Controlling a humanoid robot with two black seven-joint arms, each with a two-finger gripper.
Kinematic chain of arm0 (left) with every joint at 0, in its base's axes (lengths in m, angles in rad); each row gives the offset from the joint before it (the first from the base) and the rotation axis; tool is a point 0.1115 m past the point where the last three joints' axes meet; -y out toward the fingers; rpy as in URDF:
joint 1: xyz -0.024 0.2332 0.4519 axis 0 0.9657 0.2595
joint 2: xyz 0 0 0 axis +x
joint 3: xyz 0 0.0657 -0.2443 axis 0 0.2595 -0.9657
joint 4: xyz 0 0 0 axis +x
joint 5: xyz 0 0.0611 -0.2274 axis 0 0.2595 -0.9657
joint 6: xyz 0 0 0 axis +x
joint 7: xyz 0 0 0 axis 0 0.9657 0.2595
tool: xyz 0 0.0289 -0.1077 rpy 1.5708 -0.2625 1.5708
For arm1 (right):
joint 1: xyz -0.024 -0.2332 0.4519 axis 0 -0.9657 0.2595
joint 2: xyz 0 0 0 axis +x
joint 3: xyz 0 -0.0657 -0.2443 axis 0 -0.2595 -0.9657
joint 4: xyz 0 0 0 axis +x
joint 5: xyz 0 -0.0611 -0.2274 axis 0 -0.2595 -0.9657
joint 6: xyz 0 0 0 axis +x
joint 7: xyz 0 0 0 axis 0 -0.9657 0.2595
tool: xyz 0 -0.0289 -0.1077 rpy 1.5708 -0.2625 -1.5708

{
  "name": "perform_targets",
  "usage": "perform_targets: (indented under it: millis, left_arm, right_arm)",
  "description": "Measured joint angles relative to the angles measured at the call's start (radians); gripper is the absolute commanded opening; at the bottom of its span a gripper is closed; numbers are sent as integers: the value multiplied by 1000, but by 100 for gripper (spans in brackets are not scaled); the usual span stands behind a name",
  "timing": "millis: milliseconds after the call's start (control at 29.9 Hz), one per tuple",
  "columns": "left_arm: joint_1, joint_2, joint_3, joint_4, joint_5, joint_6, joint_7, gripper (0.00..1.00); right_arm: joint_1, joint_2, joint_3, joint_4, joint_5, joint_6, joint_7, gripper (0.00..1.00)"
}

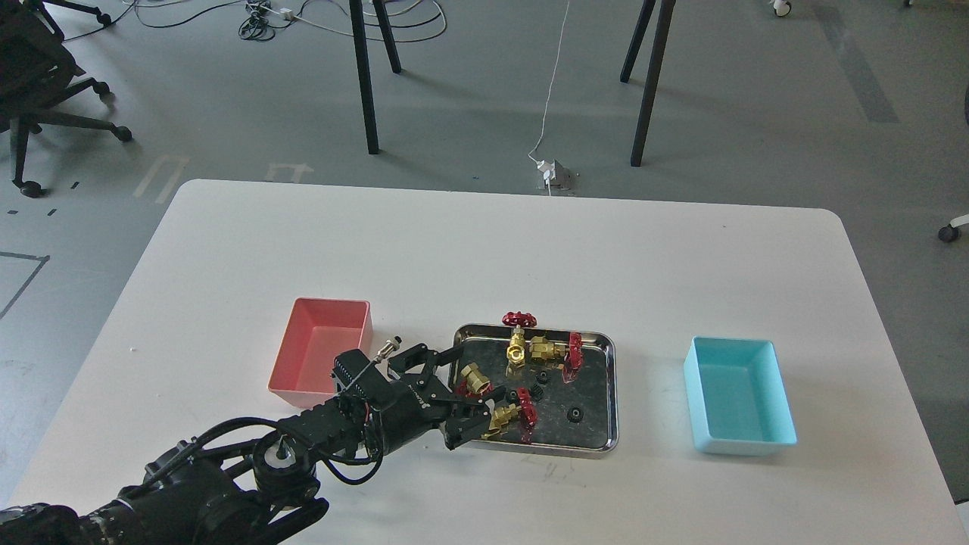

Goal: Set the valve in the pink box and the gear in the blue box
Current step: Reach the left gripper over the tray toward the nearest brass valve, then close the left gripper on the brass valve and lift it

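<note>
A steel tray (612,378) at the table's middle holds several brass valves with red handwheels and small black gears (575,414). My left gripper (464,391) reaches over the tray's left edge. It is open, with one finger (453,355) behind and one finger (471,428) in front of the leftmost valve (475,378). Another valve (509,414) lies just right of the front finger. Two more valves (546,349) lie at the tray's back. The pink box (303,393) stands left of the tray, partly behind my wrist. The blue box (742,445) stands to the right. Both boxes look empty.
The white table's front edge is out of view. Behind the table are black table legs (363,76), floor cables and an office chair (38,83) at far left. Bare tabletop lies between the tray and the blue box.
</note>
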Motion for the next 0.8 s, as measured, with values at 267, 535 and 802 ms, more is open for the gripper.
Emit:
perform_targets:
  millis: [267, 535, 802]
  left_arm:
    - [7, -17, 3, 0, 0, -8, 2, 54]
    - [34, -8, -10, -1, 0, -15, -8, 26]
    - [23, 16, -111, -37, 0, -16, -6, 17]
  right_arm:
    - [0, 1, 0, 0, 0, -2, 0, 99]
    - [-2, 1, -1, -1, 0, -2, 0, 99]
    - [-8, 1, -10, -40, 0, -2, 1, 99]
